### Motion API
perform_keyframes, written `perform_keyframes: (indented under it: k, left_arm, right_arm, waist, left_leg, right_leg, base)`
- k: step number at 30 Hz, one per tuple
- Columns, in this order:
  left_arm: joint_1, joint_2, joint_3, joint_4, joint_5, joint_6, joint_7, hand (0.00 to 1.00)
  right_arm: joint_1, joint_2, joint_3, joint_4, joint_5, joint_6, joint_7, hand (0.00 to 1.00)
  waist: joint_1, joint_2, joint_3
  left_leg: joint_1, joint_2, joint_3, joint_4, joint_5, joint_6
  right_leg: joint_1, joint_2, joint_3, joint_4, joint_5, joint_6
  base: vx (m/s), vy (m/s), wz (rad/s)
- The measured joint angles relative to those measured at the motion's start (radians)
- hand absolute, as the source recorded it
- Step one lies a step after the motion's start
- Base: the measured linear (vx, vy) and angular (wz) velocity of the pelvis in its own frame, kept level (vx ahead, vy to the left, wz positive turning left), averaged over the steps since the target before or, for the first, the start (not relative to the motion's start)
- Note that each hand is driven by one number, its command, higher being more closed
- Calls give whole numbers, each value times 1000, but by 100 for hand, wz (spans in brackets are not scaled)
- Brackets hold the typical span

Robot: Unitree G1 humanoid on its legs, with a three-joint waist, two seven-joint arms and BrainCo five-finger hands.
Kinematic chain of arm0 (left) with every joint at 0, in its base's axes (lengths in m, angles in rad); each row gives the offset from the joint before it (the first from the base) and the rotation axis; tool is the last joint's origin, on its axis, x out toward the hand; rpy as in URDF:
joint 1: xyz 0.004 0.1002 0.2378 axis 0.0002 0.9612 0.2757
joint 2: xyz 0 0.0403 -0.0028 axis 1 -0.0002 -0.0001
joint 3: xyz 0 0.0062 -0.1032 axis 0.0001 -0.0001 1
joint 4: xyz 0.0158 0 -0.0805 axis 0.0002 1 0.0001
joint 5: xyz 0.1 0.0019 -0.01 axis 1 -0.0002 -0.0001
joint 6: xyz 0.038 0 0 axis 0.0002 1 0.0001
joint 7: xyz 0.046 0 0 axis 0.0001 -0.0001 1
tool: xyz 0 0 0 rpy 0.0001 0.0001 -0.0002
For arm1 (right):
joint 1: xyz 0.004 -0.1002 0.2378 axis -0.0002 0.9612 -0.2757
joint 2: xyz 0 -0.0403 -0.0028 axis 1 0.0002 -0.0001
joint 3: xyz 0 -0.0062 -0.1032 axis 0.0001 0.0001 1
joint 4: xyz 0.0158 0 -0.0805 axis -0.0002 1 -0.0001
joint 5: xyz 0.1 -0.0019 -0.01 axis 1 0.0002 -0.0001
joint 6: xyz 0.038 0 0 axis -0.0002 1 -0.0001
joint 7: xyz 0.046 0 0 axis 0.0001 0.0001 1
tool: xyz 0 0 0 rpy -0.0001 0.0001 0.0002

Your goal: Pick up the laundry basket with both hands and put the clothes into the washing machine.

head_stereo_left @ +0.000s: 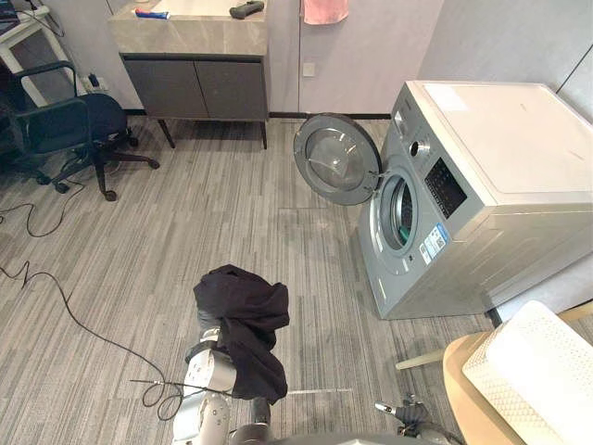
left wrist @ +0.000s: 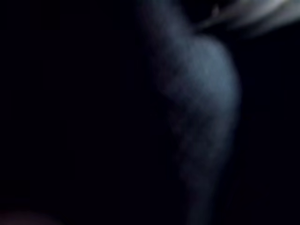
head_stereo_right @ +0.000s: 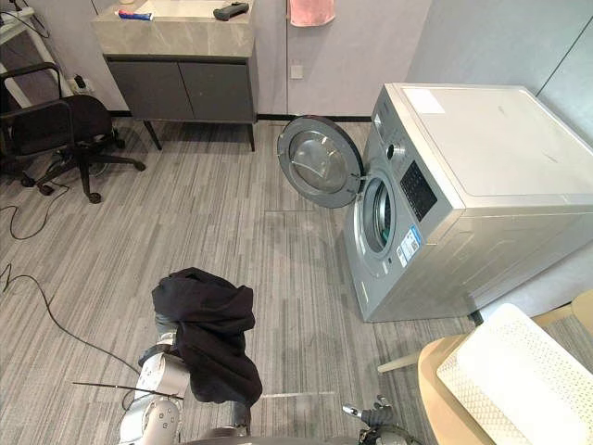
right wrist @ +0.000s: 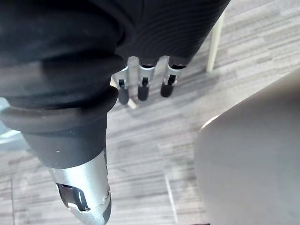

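A black garment [head_stereo_left: 243,324] hangs draped over my raised left arm [head_stereo_left: 211,371], low in the middle of the floor. It covers the left hand, and dark cloth [left wrist: 201,108] lies right against the left wrist camera. The silver washing machine [head_stereo_left: 482,195] stands at the right with its round door [head_stereo_left: 335,159] swung open and the drum opening [head_stereo_left: 398,211] facing left. A white perforated laundry basket [head_stereo_left: 533,375] rests on a round wooden table [head_stereo_left: 463,389] at the lower right. My right hand [right wrist: 143,86] hangs open and empty over the floor, left of the table.
A black office chair [head_stereo_left: 79,130] stands at the far left. A grey cabinet [head_stereo_left: 195,83] with a counter lines the back wall, and a pink towel [head_stereo_left: 324,9] hangs beside it. Thin cables [head_stereo_left: 56,287] trail across the floor at the left.
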Motion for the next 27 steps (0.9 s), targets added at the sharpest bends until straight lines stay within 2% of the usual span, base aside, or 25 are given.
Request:
perform_keyframes:
  k: [5,8,10,11,12,13,15,16,17,18,19,20,21,22,23,24,25,26,27]
  left_arm:
    - [-1,-3,40,6,23,0,7,100]
    - [-7,-3,96,28,66,0,51,100]
    - [-11,-11,130,29,91,-2,83,100]
    - [-13,-21,165,34,109,-4,113,100]
    - [-13,-25,181,39,117,-4,123,100]
    - [-20,-34,202,52,134,-4,144,100]
    - [-33,-47,207,63,149,-4,169,100]
    - [-44,-54,206,63,158,-4,175,100]
    - [-43,-52,208,63,168,-6,175,100]
    - [-47,-51,211,67,174,-5,175,100]
    - [-40,-59,217,76,175,-1,176,100]
    - [-42,-50,215,77,176,4,175,100]
    - [-42,-45,212,76,176,5,175,100]
    - [-41,-37,209,75,177,5,175,100]
    - [-40,-24,192,75,179,6,175,100]
    - [-40,-12,161,75,189,6,173,100]
    - [-41,-9,142,75,195,6,172,100]
    - [-45,-9,107,72,197,6,166,100]
    - [-47,-11,84,72,198,6,152,100]
  right_arm:
    - [-1,-2,1,0,-2,0,-2,0]
    - [-3,-12,2,0,-14,0,-5,0]
    - [-11,-32,3,16,-32,-2,-7,0]
    - [-29,-55,1,43,-40,-2,-17,0]
    - [-31,-66,-1,49,-39,-1,-22,0]
    - [-25,-89,-13,53,-39,-1,-29,0]
    - [-20,-109,-57,82,-39,1,-47,0]
    - [-12,-125,-102,93,-39,3,-57,0]
    - [-1,-134,-132,95,-38,3,-67,0]
    - [2,-135,-139,98,-38,3,-67,0]
    - [-12,-144,-151,94,-37,3,-67,0]
    - [-22,-123,-151,88,-34,4,-66,0]
    - [-22,-108,-148,84,-32,4,-66,0]
    - [-23,-82,-146,83,-28,4,-65,0]
    - [-18,-56,-148,67,-18,0,-66,0]
    - [-6,-42,-144,37,-18,0,-64,0]
    - [0,-36,-142,25,-18,0,-64,0]
    - [12,-27,-134,-8,-18,-1,-64,0]
    - [17,-20,-134,-30,-14,-3,-64,0]
  waist:
    - [0,2,-1]
    - [-3,4,-2]
    - [-1,2,0]
    - [2,3,2]
    - [0,7,7]
    - [-3,17,19]
    - [-8,22,23]
    - [-13,25,24]
    - [-14,21,22]
    - [-17,18,22]
    - [-15,16,29]
    - [-18,25,41]
    - [-22,19,55]
    - [-27,20,74]
    - [-37,8,83]
    - [-40,7,87]
    - [-42,8,87]
    - [-50,8,86]
    - [-62,5,86]
  left_leg:
    - [4,9,14,1,0,0]
    - [8,10,23,2,-4,3]
    - [-26,14,34,60,-41,6]
    - [-82,23,34,177,-111,18]
    - [-102,26,35,231,-144,24]
    - [-143,41,58,340,-214,42]
    - [-183,48,82,473,-285,83]
    - [-204,39,113,576,-338,114]
    - [-192,24,144,599,-407,92]
    - [-185,7,150,613,-433,88]
    - [-177,-14,147,612,-455,99]
    - [-138,-35,137,585,-463,113]
    - [-109,-43,129,565,-462,123]
    - [-66,-53,115,540,-467,131]
    - [-10,-62,89,495,-473,136]
    - [45,-69,71,446,-475,134]
    - [72,-69,65,421,-476,133]
    - [120,-75,54,378,-477,128]
    - [171,-92,42,336,-481,114]
  right_leg:
    - [17,3,5,-38,15,-3]
    - [38,3,3,-72,32,-1]
    - [38,1,3,-87,37,2]
    - [47,-4,-5,-88,37,3]
    - [57,-7,-18,-89,35,5]
    - [83,-12,-39,-89,19,24]
    - [98,-35,-93,-63,-27,49]
    - [100,-70,-132,7,-82,67]
    - [95,-113,-161,114,-133,86]
    - [68,-139,-156,208,-154,82]
    - [-44,-195,-145,459,-123,24]
    - [-145,-234,-118,675,-7,-99]
    - [-180,-242,-94,765,49,-120]
    - [-223,-228,-55,863,37,-101]
    - [-273,-179,-29,934,-2,-74]
    - [-322,-124,-33,938,-38,-68]
    - [-347,-101,-39,919,-51,-67]
    - [-390,-62,-63,836,-70,-45]
    - [-424,-59,-124,713,-74,-43]
  base:
    - [3,1,-4]
    - [5,1,-2]
    - [22,16,1]
    - [65,42,4]
    - [71,57,22]
    - [50,77,44]
    - [54,110,73]
    - [174,194,97]
    - [222,206,89]
    - [280,200,50]
    - [322,225,32]
    - [347,237,33]
    - [376,229,41]
    - [400,151,47]
    - [502,125,53]
    - [444,71,47]
    - [469,43,46]
    - [605,43,48]
    - [626,43,44]
